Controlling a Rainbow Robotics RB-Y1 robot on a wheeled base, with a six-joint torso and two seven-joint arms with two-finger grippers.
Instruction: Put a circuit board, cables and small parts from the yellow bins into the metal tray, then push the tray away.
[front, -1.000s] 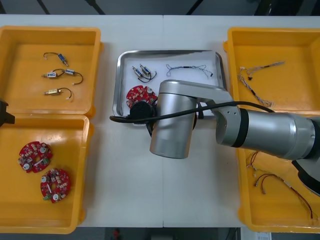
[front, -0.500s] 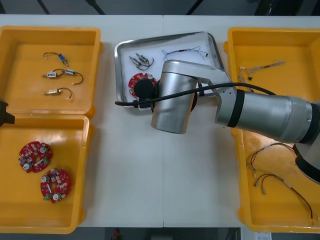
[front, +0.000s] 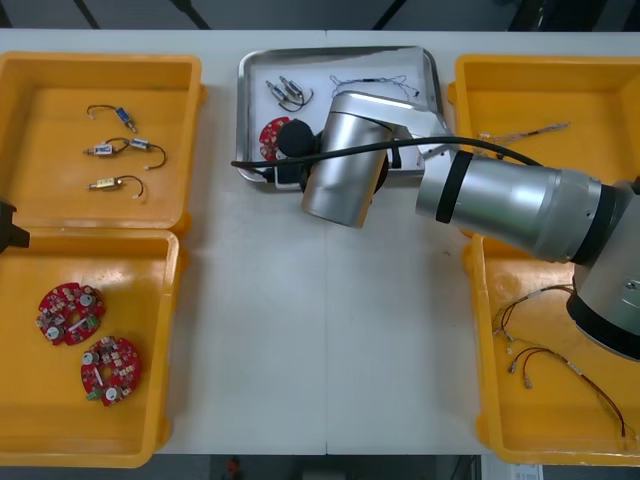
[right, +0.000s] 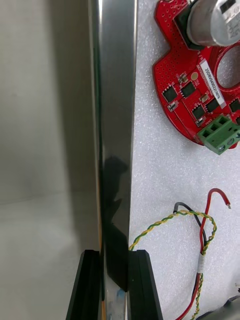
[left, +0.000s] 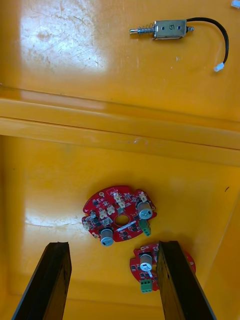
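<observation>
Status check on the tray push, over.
Right hand shut on metal tray's near rim. Left hand open above yellow bin's circuit boards. Tray holds circuit board, cables, small metal parts. Table's far edge close.

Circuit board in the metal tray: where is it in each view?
Front view: the circuit board lies in the metal tray's near left corner, partly under the right arm.
Right wrist view: it lies beyond the right gripper, inside the rim.
Left wrist view: other boards, beyond the left gripper.
Shared landmark: the tray's rim.
</observation>
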